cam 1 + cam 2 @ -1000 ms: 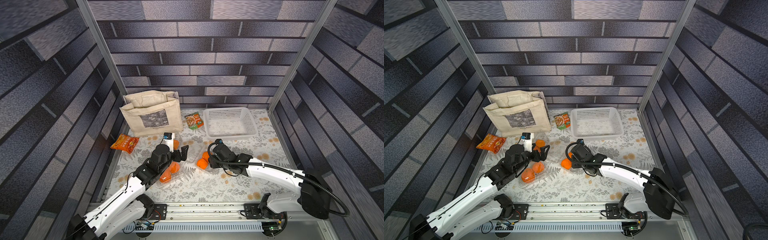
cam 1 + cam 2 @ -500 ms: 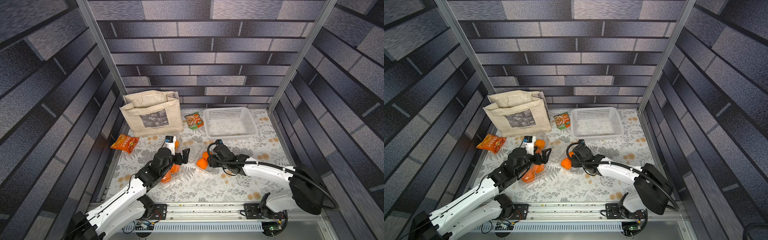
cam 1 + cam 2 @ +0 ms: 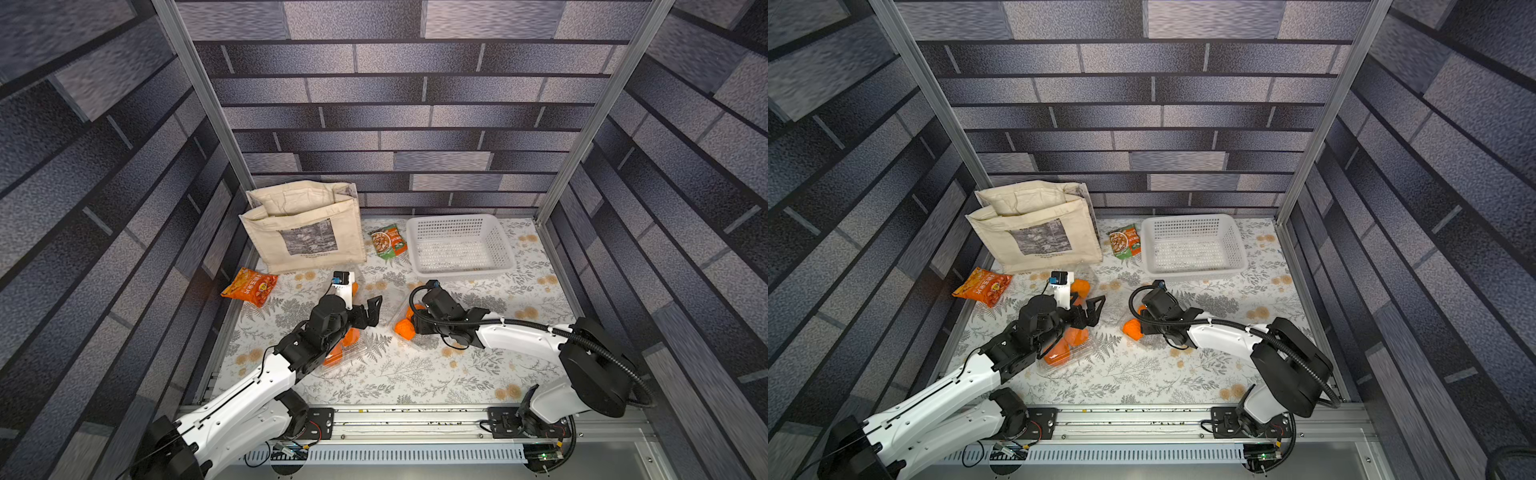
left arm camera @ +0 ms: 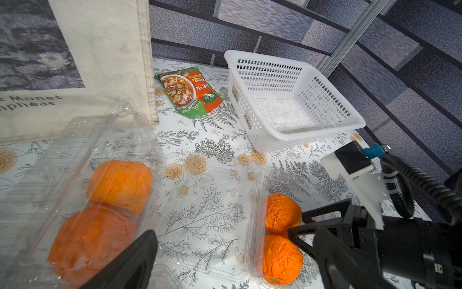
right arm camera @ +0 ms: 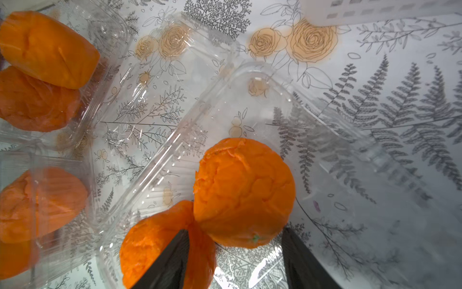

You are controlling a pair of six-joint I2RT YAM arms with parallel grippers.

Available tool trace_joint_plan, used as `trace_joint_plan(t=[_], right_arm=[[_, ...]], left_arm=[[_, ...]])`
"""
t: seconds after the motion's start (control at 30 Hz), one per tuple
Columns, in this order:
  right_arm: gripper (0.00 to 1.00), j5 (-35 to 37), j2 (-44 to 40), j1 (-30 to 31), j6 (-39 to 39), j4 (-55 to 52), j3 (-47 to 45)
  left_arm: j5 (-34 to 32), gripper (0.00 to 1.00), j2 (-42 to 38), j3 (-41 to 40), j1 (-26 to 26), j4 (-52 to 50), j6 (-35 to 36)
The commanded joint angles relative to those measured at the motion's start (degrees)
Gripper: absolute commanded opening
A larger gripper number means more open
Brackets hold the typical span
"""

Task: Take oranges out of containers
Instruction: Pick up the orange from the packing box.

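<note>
Three clear containers lie mid-table. The open container (image 5: pixel 250 82) holds two oranges (image 5: pixel 242 192) (image 5: pixel 150 242). My right gripper (image 5: pixel 235 232) is open, its fingers (image 5: pixel 300 260) standing on either side of the nearer orange's base. In both top views this gripper (image 3: pixel 411 318) (image 3: pixel 1136 322) sits over those oranges (image 3: pixel 404 328). A lidded container (image 4: pixel 75 140) with two oranges (image 4: pixel 120 185) lies by the bag. Another container (image 3: pixel 353 353) with oranges (image 3: pixel 351 336) lies partly under my left arm. My left gripper (image 3: pixel 371 311) (image 4: pixel 230 262) hangs wide open and holds nothing.
A beige cloth bag (image 3: pixel 303 228) stands at the back left, with an orange snack packet (image 3: pixel 249 286) in front of it. A white perforated basket (image 3: pixel 459 245) sits at the back right, beside a green and orange food packet (image 3: pixel 388 241).
My right arm's elbow has swung inward while its gripper stays at the oranges. My left gripper has shifted slightly to the right and stays open.
</note>
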Motion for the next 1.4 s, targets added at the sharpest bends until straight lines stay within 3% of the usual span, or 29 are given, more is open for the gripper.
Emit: trace_joint_plan(t=[0.0,0.43,0.5,0.6,0.67,1.03,1.37], right_arm=[[0.62,-0.51,1.15,-0.43,0.46,1.57,1.04],[0.63,1.59,6.03,-0.63,0.55,1.59,3.55],[0.59,2.23,6.53,-0.7,0.52,1.37,3.9],[0.39,3.08,6.46,-0.78,0.25,2.02,3.56],[0.35,3.15,6.04,-0.93,-0.18,2.36,3.43],[0.24,5.27,1.85,-0.91,-2.44,0.86,2.89],[0.24,7.0,-5.98,-0.95,-3.61,-3.96,3.82]], left_arm=[[-0.77,1.0,0.11,-1.23,-0.44,1.47,-1.35],[-0.2,1.0,0.43,-1.31,-1.64,1.39,-1.63],[-0.32,1.0,-0.01,-1.44,-1.6,0.91,-1.63],[-0.3,1.0,-0.44,-1.61,-1.59,0.49,-1.54],[-0.33,1.0,-0.75,-1.78,-1.63,0.36,-1.59],[0.47,1.0,0.07,-1.83,-1.72,1.39,-1.72],[1.17,1.0,1.57,-1.44,-1.83,2.45,-1.55]])
